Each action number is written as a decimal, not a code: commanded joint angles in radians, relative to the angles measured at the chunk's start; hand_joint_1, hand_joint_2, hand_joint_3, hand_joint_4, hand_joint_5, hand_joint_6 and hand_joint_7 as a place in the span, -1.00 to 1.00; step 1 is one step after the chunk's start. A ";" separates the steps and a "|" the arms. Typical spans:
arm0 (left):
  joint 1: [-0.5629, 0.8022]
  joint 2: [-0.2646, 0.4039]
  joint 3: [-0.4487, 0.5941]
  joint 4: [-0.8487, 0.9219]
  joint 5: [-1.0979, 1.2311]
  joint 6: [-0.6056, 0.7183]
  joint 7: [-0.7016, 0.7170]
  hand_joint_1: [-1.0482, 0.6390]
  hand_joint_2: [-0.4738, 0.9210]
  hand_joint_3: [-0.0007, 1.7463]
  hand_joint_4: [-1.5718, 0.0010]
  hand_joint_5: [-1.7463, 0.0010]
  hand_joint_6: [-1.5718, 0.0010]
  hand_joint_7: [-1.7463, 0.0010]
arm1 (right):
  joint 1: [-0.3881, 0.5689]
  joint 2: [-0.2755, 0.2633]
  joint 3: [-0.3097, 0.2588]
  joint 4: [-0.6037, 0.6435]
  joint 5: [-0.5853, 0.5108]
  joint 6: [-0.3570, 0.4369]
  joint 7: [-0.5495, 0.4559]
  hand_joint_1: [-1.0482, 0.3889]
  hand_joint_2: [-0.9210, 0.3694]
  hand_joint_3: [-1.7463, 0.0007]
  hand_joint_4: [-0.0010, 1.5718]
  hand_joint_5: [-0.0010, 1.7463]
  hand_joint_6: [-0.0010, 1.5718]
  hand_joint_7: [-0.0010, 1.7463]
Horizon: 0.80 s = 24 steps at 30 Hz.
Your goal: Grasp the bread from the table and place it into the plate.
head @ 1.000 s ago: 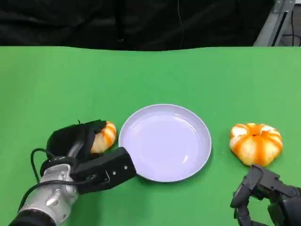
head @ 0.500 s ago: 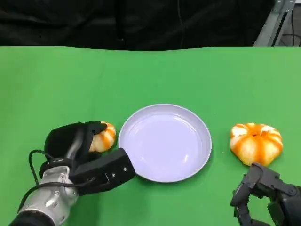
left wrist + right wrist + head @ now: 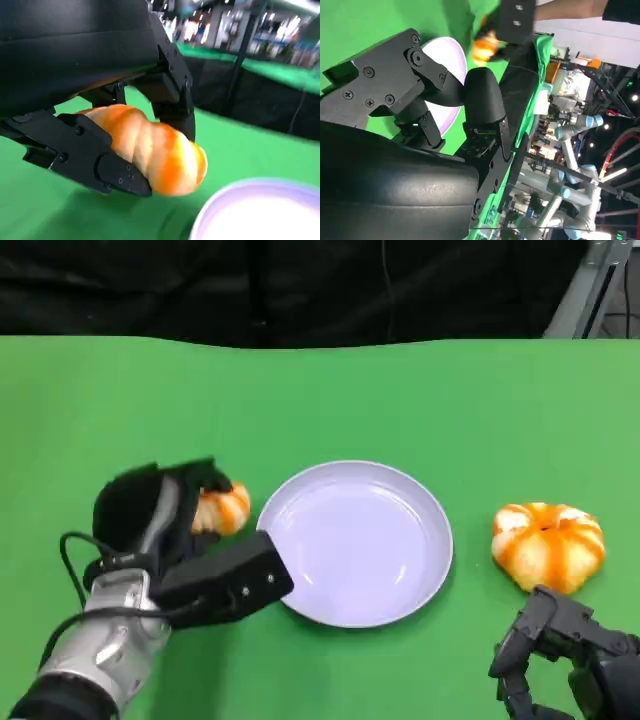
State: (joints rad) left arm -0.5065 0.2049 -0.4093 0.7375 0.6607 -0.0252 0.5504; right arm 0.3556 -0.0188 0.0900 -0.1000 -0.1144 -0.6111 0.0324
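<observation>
Gripping the bread (image 3: 222, 508), left hand (image 3: 160, 525) beside the plate (image 3: 355, 543)

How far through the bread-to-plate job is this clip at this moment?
Done: the left robot hand has grasped a bread. In hand: that bread sits beside the plate, not over it. Left: carrying it in and releasing; the plate holds nothing. A second bread lies on the table near the right robot hand.

bread (image 3: 222, 510) half hidden behind left hand (image 3: 165, 525)
</observation>
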 commanded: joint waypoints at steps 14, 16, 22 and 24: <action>0.065 0.033 0.045 -0.499 0.030 0.067 -0.191 0.26 0.27 0.35 -0.13 -1.00 0.08 -1.00 | -0.003 -0.006 -0.006 0.009 0.010 -0.014 -0.004 0.30 -0.42 -0.33 0.05 1.00 -0.06 0.79; 0.069 0.025 0.044 -0.515 0.031 0.059 -0.193 0.26 0.27 0.35 -0.15 -1.00 0.07 -1.00 | -0.002 -0.006 -0.005 0.009 0.012 -0.013 -0.002 0.31 -0.42 -0.33 0.06 1.00 -0.06 0.79; 0.050 -0.025 -0.008 -0.471 0.026 -0.051 -0.192 0.26 0.26 0.34 -0.14 -1.00 0.04 -1.00 | -0.001 -0.002 -0.004 -0.001 0.001 -0.005 -0.009 0.31 -0.42 -0.33 0.05 1.00 -0.06 0.79; 0.044 -0.037 -0.024 -0.451 0.034 -0.076 -0.196 0.26 0.27 0.31 -0.12 -1.00 0.05 -1.00 | -0.001 -0.002 -0.004 -0.001 0.000 -0.005 -0.011 0.31 -0.42 -0.33 0.05 1.00 -0.06 0.79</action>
State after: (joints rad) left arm -0.4433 0.1753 -0.4153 0.2616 0.6846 -0.0664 0.3635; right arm 0.3512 -0.0169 0.0899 -0.0957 -0.1135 -0.6138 0.0304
